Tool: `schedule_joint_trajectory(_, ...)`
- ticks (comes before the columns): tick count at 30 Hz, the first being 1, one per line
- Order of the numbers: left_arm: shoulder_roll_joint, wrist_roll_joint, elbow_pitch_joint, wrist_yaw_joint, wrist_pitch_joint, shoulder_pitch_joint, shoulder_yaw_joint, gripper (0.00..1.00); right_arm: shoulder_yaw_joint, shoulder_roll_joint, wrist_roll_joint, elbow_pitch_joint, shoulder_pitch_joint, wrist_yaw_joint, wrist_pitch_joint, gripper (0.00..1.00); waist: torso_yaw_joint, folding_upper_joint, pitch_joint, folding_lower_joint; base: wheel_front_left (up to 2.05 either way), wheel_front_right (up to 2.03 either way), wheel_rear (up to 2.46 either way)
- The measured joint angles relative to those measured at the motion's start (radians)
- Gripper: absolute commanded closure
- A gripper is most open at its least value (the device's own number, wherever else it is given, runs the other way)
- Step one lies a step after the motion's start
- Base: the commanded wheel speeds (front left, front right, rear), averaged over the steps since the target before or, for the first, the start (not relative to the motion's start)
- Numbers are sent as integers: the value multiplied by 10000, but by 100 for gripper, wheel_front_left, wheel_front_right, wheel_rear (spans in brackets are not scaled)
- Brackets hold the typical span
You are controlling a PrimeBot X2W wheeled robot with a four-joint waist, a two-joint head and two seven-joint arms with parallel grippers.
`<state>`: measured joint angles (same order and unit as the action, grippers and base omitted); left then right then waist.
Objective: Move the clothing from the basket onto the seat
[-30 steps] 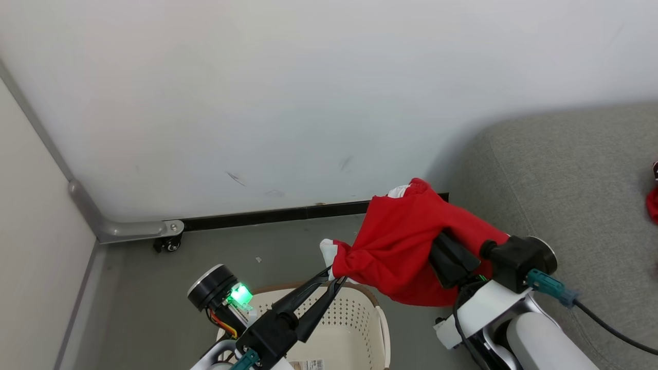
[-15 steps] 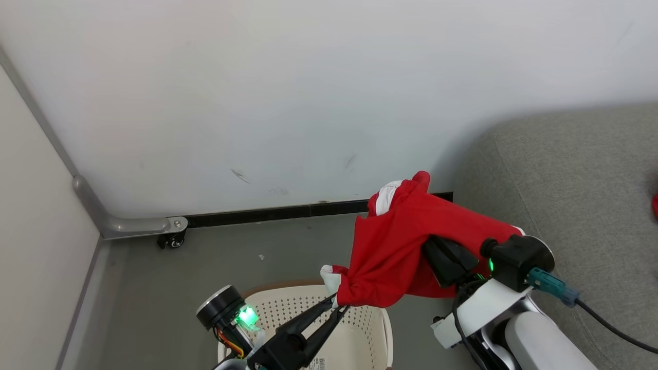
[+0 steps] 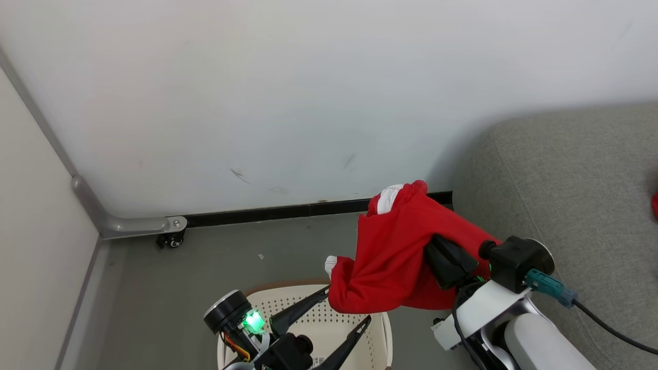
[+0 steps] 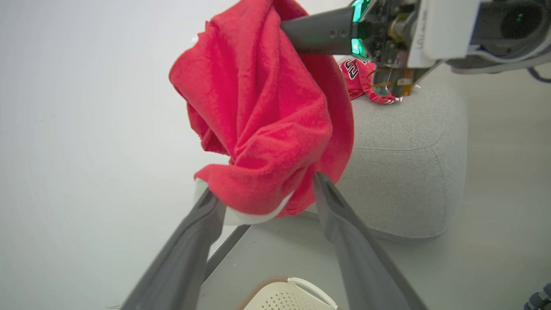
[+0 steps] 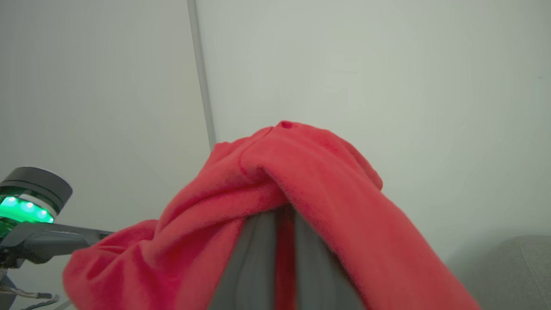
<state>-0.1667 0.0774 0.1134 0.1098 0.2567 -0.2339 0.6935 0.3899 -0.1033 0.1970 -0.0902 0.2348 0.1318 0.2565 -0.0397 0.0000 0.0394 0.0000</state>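
Garment (image 3: 390,257) hung over the floor between basket (image 3: 383,329) and seat (image 3: 565,180), its corner freed as the left gripper (image 3: 348,304) sprang wide. Left wrist view: it sagged between parted fingers (image 4: 340,224), no longer pinched. Right wrist view: the right gripper (image 5: 285,241) stayed clamped on it, so it alone looked set to carry it over.

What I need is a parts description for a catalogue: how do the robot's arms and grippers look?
Left gripper: two long dark tapered fingers, black body, a black wrist drum with a silver cap, a green light. Right gripper: dark fingers, white forearm, teal connector, black cable.
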Motion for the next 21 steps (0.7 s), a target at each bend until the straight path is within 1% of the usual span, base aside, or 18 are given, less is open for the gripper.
schedule_joint_trajectory(9, -8, -2, 247, 4, 0, 118, 33, 0, -107, -115, -2, -46, 23, 0, 0, 100, -7, 0, -18, 0, 0, 0, 0)
schedule_joint_trajectory(12, -8, 0, 372, 84, 0, 290, 79, 0, -201, -169, -2, -10, 211, 0, 0, 100, -1, 0, -23, 0, 0, 0, 0)
schedule_joint_trajectory(16, 0, 19, 518, 84, 0, 419, 94, 0, -288, -207, -4, 107, 344, 0, 2, 100, 11, 0, -22, 0, 0, 0, 0)
schedule_joint_trajectory(21, 69, 205, 686, 86, 0, 600, 31, 0, -510, -242, -15, 165, 361, 0, 0, 100, 29, 0, -12, 0, 0, 0, 0)
